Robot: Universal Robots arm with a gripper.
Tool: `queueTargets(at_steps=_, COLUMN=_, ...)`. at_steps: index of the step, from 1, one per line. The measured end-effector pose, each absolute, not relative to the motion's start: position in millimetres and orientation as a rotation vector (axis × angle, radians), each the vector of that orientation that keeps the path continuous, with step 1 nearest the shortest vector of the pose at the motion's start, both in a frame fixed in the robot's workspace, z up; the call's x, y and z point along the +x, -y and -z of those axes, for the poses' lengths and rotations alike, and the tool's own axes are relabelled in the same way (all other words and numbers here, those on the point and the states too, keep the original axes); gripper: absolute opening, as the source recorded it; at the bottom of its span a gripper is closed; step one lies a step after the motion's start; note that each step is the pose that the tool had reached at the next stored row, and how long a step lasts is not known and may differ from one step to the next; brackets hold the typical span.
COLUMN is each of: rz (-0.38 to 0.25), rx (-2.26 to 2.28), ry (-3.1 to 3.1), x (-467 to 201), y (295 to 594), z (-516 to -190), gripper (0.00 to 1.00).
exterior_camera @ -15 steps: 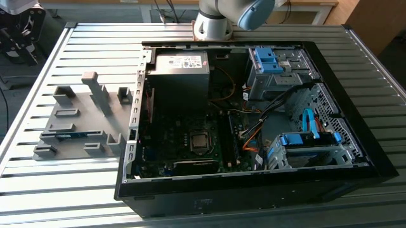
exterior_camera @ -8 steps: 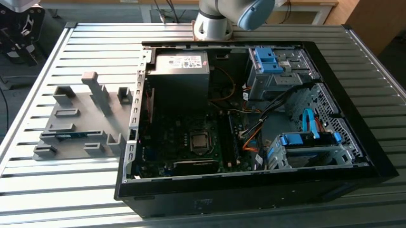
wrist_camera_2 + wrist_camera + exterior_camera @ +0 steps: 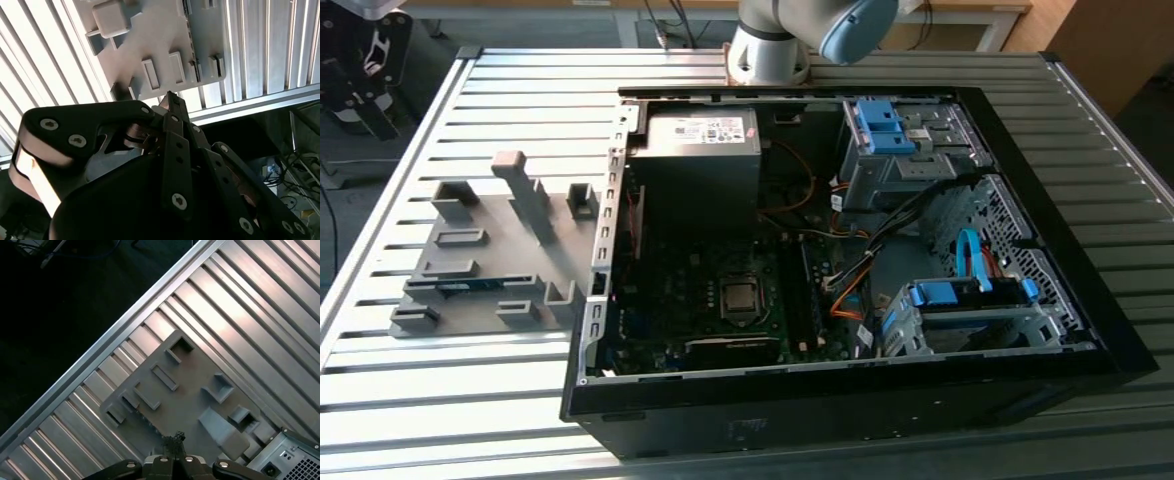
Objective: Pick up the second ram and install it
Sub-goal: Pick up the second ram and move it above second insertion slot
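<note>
The second ram point(image 3: 459, 286) is a slim blue-green strip standing on edge in a slot of the gray rack point(image 3: 494, 250), on the exterior view's left of the open computer case point(image 3: 854, 380). In both wrist views my gripper point(image 3: 170, 100) point(image 3: 173, 439) hangs high above the table, on the rack's side away from the case. Its fingers are shut together with nothing between them. The rack point(image 3: 150, 50) point(image 3: 185, 395) lies well below the fingertips. The arm's base point(image 3: 767, 45) stands behind the case.
Inside the case lie the motherboard with its CPU socket point(image 3: 742, 297), a power supply point(image 3: 700, 140), loose cables and blue drive-bay clips point(image 3: 881, 125). The slatted metal table point(image 3: 440, 420) ends close beyond the rack point(image 3: 100, 360). The case's corner point(image 3: 292, 460) is well away from the gripper.
</note>
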State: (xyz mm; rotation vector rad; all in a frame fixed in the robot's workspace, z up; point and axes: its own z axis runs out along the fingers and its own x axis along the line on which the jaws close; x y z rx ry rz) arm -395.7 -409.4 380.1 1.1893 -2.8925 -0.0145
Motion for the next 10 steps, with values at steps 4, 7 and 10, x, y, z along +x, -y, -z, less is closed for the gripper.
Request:
queueTargets(at_steps=4, rz=0.011, rx=1.262, ry=2.860, x=-395.9, y=409.4, z=-380.1, gripper=0.10)
queueTargets(at_steps=7, rz=0.008, rx=1.318, ry=2.834, x=-396.0, y=409.4, z=-380.1, gripper=0.10)
queueTargets(at_steps=10, rz=0.006, rx=1.373, ry=2.807, x=-396.2, y=409.4, z=-380.1, gripper=0.10)
